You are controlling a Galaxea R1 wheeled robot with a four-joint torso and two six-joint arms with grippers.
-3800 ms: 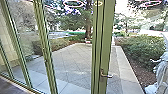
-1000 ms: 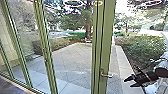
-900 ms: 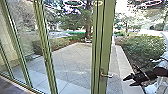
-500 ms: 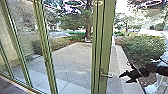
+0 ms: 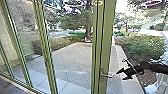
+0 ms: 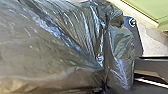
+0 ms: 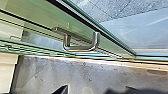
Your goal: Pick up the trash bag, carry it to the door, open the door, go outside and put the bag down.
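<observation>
In the head view, my right gripper [image 5: 120, 75] stands open just right of the lever handle [image 5: 106, 75] on the green-framed glass door [image 5: 107, 37]. A gap separates its tips from the lever. The right wrist view shows the bent metal handle [image 7: 81, 48] ahead of the right gripper [image 7: 96, 89], whose dark tips are apart. The shiny dark trash bag [image 6: 50, 50] looms large in the left wrist view, its plastic gathered into folds where my left gripper [image 6: 103, 87] grips it; the fingers are mostly hidden by plastic.
Tall glass panels with green frames [image 5: 45, 45] stand to the left. Beyond the glass lie a paved yard [image 5: 72, 62], hedges [image 5: 142, 47] and a tree trunk [image 5: 88, 25]. A pale white shape [image 5: 161, 82] is at the head view's right edge.
My right arm has come into the head view from the right and moved left, bringing its gripper close to the door handle. The camera and door have stayed put.
</observation>
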